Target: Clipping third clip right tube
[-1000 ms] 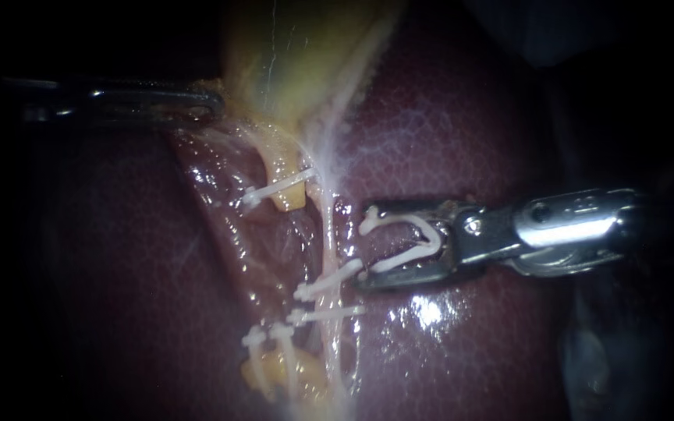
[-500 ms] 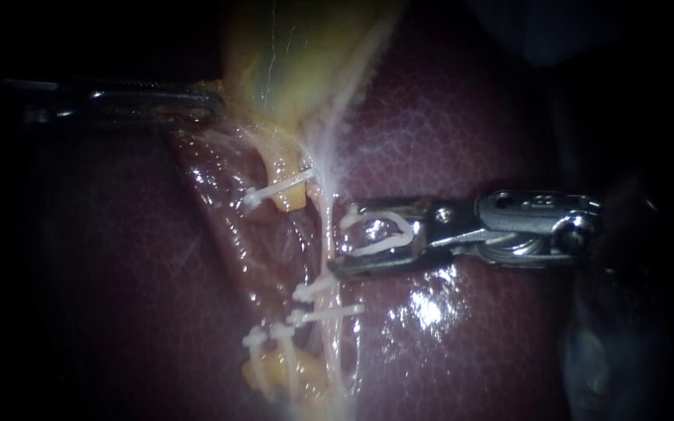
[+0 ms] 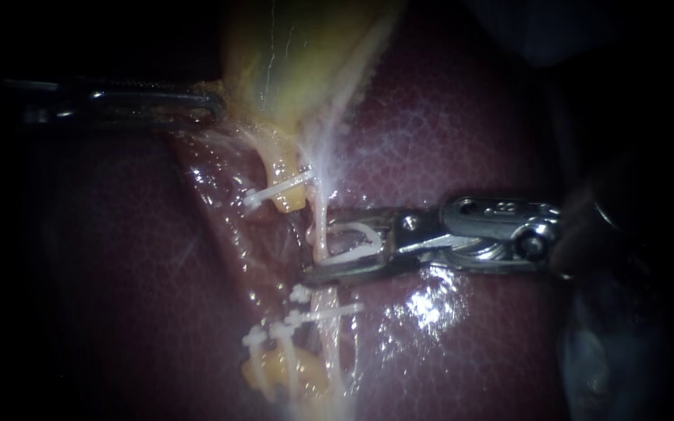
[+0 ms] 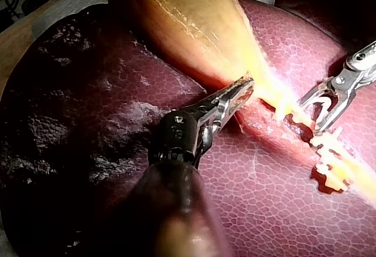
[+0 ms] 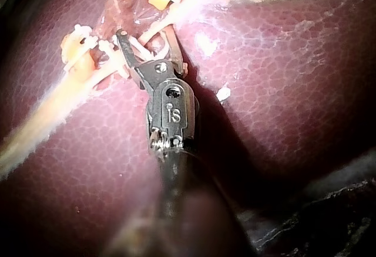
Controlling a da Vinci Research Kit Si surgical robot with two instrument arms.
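Note:
The right tube (image 3: 322,201) is a pale strand running down from the gallbladder (image 3: 298,54) over the liver (image 3: 470,132). My right instrument (image 3: 320,243) comes in from the right. Its jaws stand apart and hold an open white clip (image 3: 364,238), and the tube lies between the clip's legs. Two shut white clips (image 3: 303,295) sit lower on the same tube. My left instrument (image 3: 204,105) is shut on the gallbladder's edge, also seen in the left wrist view (image 4: 242,91). The right wrist view shows the right instrument (image 5: 147,41) at the tube.
The left tube's yellow stump carries a white clip (image 3: 274,191). More clips (image 3: 255,339) sit on another yellow stump lower down. Wet, glistening liver lies under the right instrument's shaft (image 3: 501,230). The view's edges are dark.
My right instrument has moved left with the open clip, from beside the right tube to astride it, above the two lower clips. My left instrument has not moved.

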